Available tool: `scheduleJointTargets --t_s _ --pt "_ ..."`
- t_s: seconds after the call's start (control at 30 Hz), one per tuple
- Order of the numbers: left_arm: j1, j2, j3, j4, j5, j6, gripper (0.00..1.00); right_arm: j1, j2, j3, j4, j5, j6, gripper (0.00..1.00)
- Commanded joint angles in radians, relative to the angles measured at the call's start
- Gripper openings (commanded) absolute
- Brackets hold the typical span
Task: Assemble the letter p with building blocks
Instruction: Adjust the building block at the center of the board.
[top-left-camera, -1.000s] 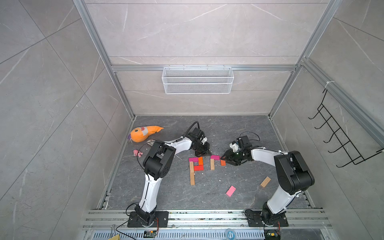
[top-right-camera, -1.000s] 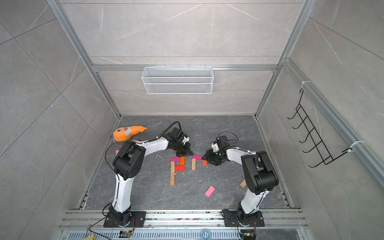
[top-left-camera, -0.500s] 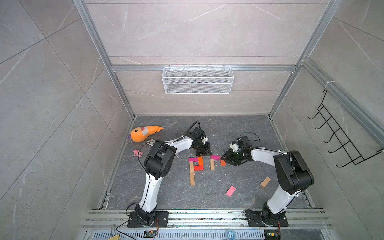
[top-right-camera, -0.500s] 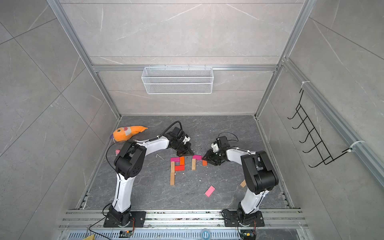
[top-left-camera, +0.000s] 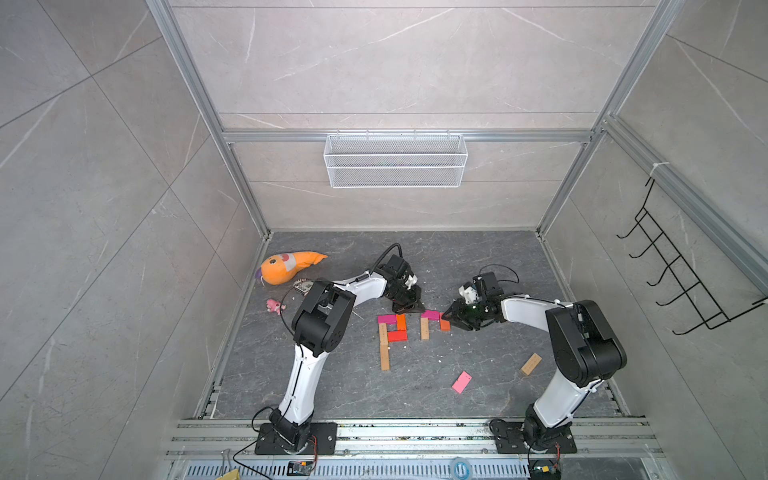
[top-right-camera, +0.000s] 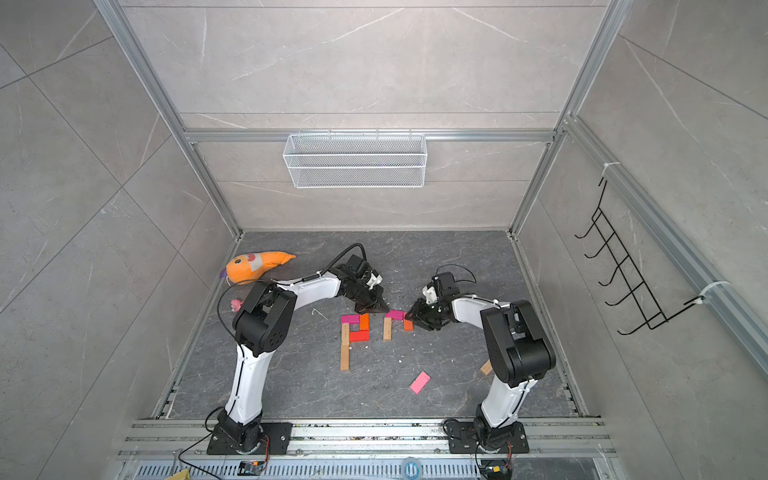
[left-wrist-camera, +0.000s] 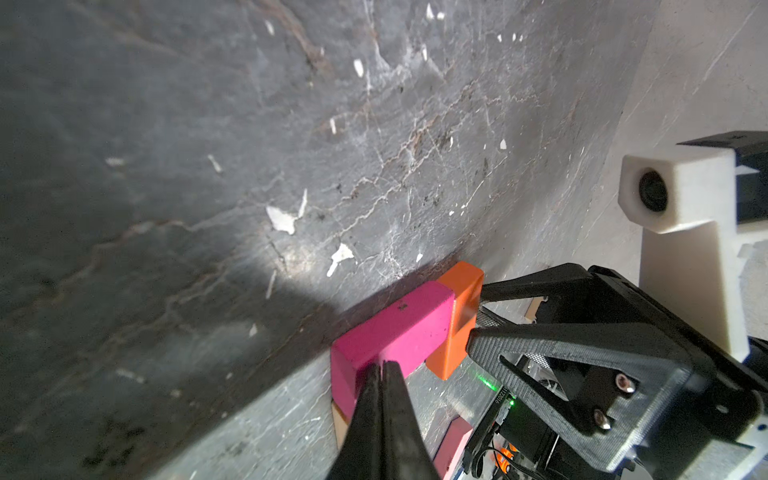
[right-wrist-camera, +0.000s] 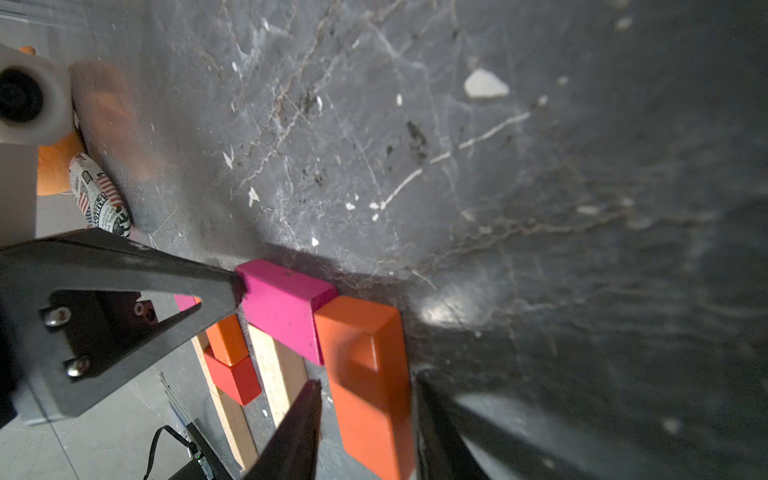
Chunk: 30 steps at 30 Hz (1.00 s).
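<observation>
The dark stone counter (top-left-camera: 478, 257) is carrying everything. The left arm (top-left-camera: 361, 286) and the right arm (top-left-camera: 528, 309) are reaching in from its near edge, and their tips are facing each other near its middle. A white wire basket (top-left-camera: 395, 160) is hanging on the back wall and a black hook rack (top-left-camera: 673, 282) on the right wall. A big orange plush (top-left-camera: 286, 266) is lying by the far-left corner.

The letter p (top-left-camera: 390, 332) is lying flat just left of the counter's middle. Its tan stem (top-left-camera: 384, 351) is pointing toward the near edge, and its square loop (top-left-camera: 400, 322) of magenta, orange and red bricks is sitting against the stem's far end.

Just to its right a partial second group is lying flat. There, a second magenta brick (left-wrist-camera: 399, 328) is lying across the far end of a short tan brick (top-left-camera: 424, 329), and a second orange brick (right-wrist-camera: 365, 353) is touching its right end.

The left arm's jaws are pressed together, with their tips touching the second magenta brick. The right arm's jaws are spread around the second orange brick. One is touching its side, and a thin gap is showing at the other.

A light-pink brick (top-left-camera: 461, 382) is lying alone toward the near edge. A loose tan brick (top-left-camera: 530, 364) is lying beside the right arm, toward the near-right corner. A small pink plush (top-left-camera: 274, 305) is lying by the left edge.
</observation>
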<state>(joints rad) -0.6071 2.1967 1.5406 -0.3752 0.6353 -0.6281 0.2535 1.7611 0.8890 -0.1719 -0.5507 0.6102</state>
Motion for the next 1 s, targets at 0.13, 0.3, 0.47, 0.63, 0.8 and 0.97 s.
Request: scheduleJointTargets --t_s 0.13,0.3,0.47,0.63,0.8,0.97 --pt "-0.004 -0.006 0.011 -0.038 -0.002 0.027 0.00 -0.003 0.045 0.002 -0.032 0.039 0.002 0.36" --pt "-0.005 -0.009 0.007 -0.036 -0.005 0.027 0.00 -0.003 0.054 0.011 -0.040 0.049 -0.006 0.35" --pt "-0.004 -0.011 0.007 -0.037 -0.005 0.026 0.00 -0.002 0.065 0.023 -0.050 0.055 -0.013 0.34" --pt "-0.004 -0.012 0.002 -0.033 -0.007 0.025 0.00 -0.003 0.055 0.021 -0.061 0.070 -0.014 0.33" --pt "-0.004 -0.014 0.001 -0.034 -0.011 0.023 0.00 -0.008 0.021 0.024 -0.078 0.106 -0.009 0.36" --pt "-0.004 -0.016 0.001 -0.036 -0.017 0.022 0.00 -0.025 0.019 0.049 -0.091 0.102 -0.007 0.39"
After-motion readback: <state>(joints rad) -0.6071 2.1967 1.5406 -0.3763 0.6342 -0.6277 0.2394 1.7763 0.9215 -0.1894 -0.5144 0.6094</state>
